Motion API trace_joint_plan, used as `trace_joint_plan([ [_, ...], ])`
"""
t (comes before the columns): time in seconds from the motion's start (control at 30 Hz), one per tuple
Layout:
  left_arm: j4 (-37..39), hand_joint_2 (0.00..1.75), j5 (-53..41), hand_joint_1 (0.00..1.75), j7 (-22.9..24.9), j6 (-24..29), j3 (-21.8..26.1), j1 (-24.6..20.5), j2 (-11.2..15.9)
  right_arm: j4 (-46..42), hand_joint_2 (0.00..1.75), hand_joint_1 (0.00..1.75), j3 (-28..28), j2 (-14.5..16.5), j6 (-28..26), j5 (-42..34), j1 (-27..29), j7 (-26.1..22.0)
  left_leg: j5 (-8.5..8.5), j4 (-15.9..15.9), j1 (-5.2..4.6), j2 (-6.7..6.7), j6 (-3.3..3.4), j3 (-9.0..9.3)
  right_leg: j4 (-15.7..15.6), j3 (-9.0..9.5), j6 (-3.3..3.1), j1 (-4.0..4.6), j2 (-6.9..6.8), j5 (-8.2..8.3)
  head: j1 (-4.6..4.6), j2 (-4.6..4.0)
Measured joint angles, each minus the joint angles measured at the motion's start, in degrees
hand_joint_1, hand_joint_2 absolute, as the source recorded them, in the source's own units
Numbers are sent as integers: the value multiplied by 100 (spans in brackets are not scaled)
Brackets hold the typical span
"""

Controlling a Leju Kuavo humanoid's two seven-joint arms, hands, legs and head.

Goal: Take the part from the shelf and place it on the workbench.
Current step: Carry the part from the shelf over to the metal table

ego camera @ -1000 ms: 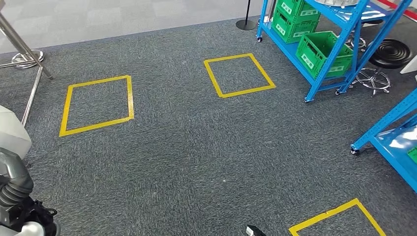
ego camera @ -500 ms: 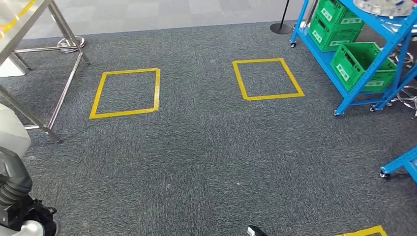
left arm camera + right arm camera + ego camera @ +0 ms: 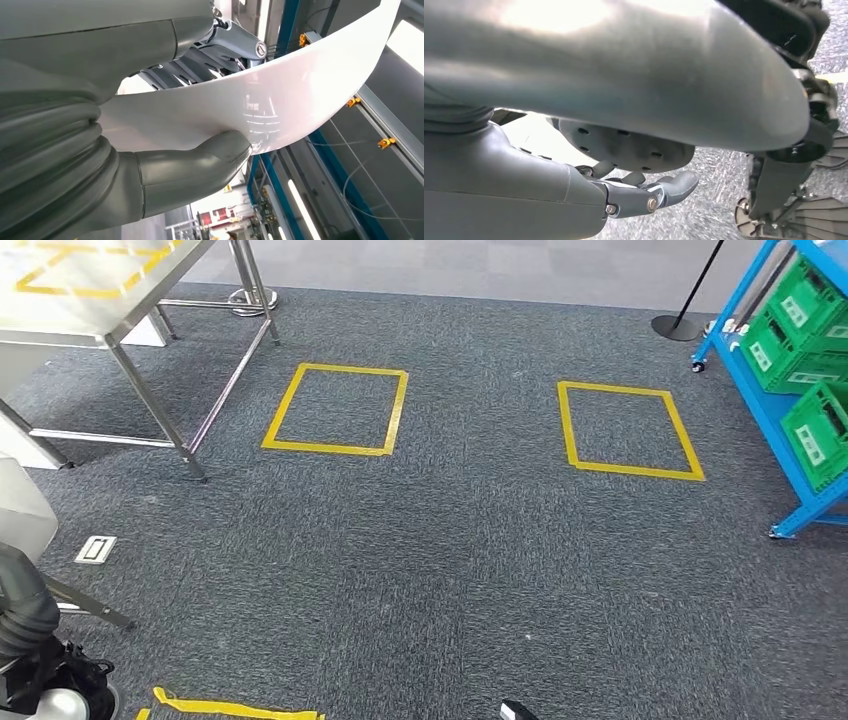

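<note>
Left hand (image 3: 150,125) gripped the part (image 3: 280,95), a glossy white curved panel, thumb pressed against one face and dark fingers (image 3: 200,65) against the other. Right hand (image 3: 624,192) hung with fingers loosely curled, nothing clearly in them; open or closed, could not tell. Beyond, grey carpet with yellow taped squares (image 3: 336,409); steel workbench (image 3: 110,290) far left, blue shelf (image 3: 790,370) with green crates (image 3: 815,435) far right.

Head high over carpet (image 3: 450,570), wrists close
</note>
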Motion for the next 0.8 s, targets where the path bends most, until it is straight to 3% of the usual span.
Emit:
trace_joint_plan([
  [0.03,-8,175,3,175,1,0,0,16,2,0,0,0,2,-3,-2,-4,-5,-5,13,-12,8,-63,-43,-15,-43,15,-12,11,-7,-13,1,0],
  [0.1,-28,175,-3,175,1,0,0,68,11,0,0,0,3,-1,-5,-17,-18,6,34,-41,28,-144,-120,-48,-88,33,-69,11,-153,20,2,-1],
  [0.17,-46,175,-17,175,-2,0,1,99,29,0,0,0,3,2,-11,-29,-24,8,-107,162,15,118,-161,-164,-157,59,-148,-11,-306,60,-21,-1],
  [0.23,-52,175,-24,175,-3,0,-3,104,37,0,0,0,3,2,-18,-36,-8,-13,-455,774,12,506,-189,-442,-182,66,-198,-7,-466,65,-45,1],
  [0.3,-43,175,-23,175,-1,0,-7,116,36,0,0,0,3,2,-26,-41,16,-26,-682,1346,26,636,-228,-692,-179,64,-210,0,-639,53,-47,1],
  [0.33,-36,175,-21,175,0,0,-7,122,36,0,0,0,3,2,-28,-43,20,-26,-653,1393,32,664,-244,-696,-177,64,-208,0,-725,45,-48,0],
  [0.37,-31,175,-19,175,1,0,-7,124,38,0,0,0,3,3,-27,-44,19,-26,-529,1227,38,702,-255,-588,-171,67,-198,-1,-805,37,-48,-1],
  [0.43,-27,175,-15,175,1,-1,-6,113,44,0,0,0,3,5,-16,-46,12,-26,-226,528,33,903,-257,-188,-142,79,-156,4,-950,4,-49,-1],
  [0.47,-28,175,-11,175,2,-3,-5,104,47,0,0,0,3,6,-10,-46,8,-29,-133,231,23,994,-223,-24,-118,82,-124,17,-1010,-19,-45,0],
  [0.53,-32,175,-4,175,2,-5,-2,89,51,0,0,0,3,6,2,-46,7,-30,-110,1,-5,1044,-132,84,-88,93,-61,47,-1123,-52,-31,0],
  [0.57,-33,175,1,175,2,-7,-1,90,53,0,0,0,3,6,5,-46,2,-30,-96,1,-9,965,-80,76,-84,104,-30,51,-1182,-60,-25,0],
  [0.6,-36,175,2,175,2,-7,1,92,56,0,0,0,3,5,9,-45,-4,-16,-88,1,-3,896,-44,69,-78,117,8,41,-1188,-76,-20,0],
  [0.67,-42,175,4,175,0,-3,5,84,63,0,0,0,3,3,17,-45,-20,-1,-64,-12,20,770,17,66,110,61,87,7,-919,-224,-12,0],
  [0.73,-48,175,3,175,-2,0,10,68,67,0,0,0,4,2,25,-46,-13,-24,-45,-16,38,657,58,57,697,-208,134,-16,-550,-551,1,0],
  [0.8,-45,175,2,175,-2,1,10,65,63,0,0,0,8,2,25,-46,19,-48,-36,-12,36,512,81,41,1370,-557,144,-18,-450,-796,5,1],
])
